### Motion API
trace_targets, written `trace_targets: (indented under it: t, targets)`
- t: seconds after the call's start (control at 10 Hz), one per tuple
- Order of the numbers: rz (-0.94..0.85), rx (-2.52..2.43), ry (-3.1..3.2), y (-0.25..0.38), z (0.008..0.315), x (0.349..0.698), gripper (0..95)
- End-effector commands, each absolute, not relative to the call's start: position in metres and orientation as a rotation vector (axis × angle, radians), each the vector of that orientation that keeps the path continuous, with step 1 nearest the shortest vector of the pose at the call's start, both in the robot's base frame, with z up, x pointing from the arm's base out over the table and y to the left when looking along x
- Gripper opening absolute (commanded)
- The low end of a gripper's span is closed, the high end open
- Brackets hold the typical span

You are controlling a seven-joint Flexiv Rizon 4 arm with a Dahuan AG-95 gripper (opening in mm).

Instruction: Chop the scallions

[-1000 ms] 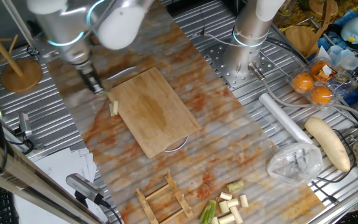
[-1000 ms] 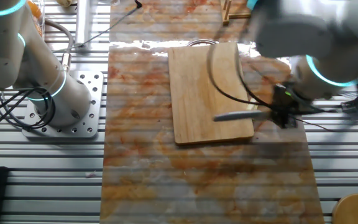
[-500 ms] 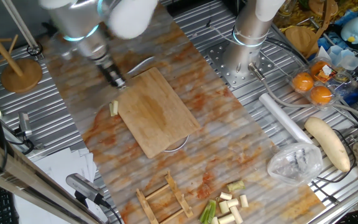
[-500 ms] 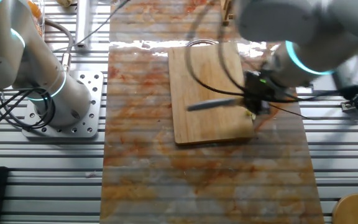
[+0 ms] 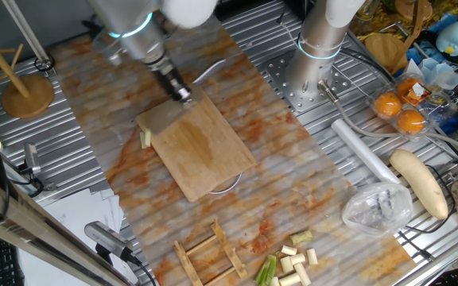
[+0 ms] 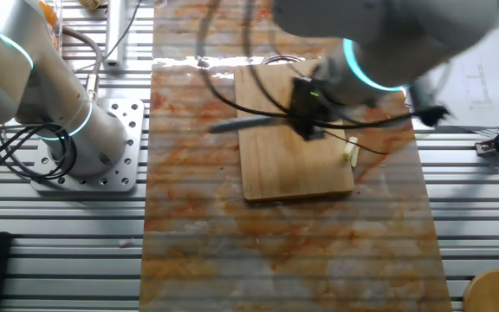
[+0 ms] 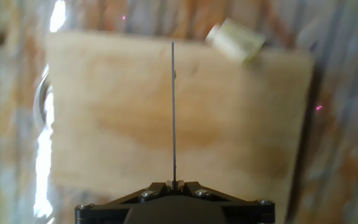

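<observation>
- Scallion pieces [image 7: 235, 39] lay ahead-right of hand [image 5: 183, 97], at cutting board [image 5: 201, 143] edge.
- Hand clamped on knife [image 7: 173, 112], blade over board.

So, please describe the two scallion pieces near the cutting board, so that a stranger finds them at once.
Find the wooden cutting board in the middle of the table. Off its edge lie two short, pale scallion pieces, beside one corner. They lie together, while the other scallion pieces make a heap far from the board, beside a small wooden rack.
</observation>
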State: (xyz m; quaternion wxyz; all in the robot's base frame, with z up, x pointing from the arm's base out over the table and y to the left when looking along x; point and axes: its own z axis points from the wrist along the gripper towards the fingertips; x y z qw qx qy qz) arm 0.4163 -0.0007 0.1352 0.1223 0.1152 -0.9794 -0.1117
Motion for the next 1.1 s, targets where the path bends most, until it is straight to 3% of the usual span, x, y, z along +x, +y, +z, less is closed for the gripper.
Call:
trace_targets:
  t: [0.1, 1.1]
  targets:
    - [-0.335, 0.342, -2.858, 0.0025, 0.1377, 0.4089, 0.0]
    - [-0.329, 0.438, -2.911, 0.0028, 0.1372, 0.4096, 0.0]
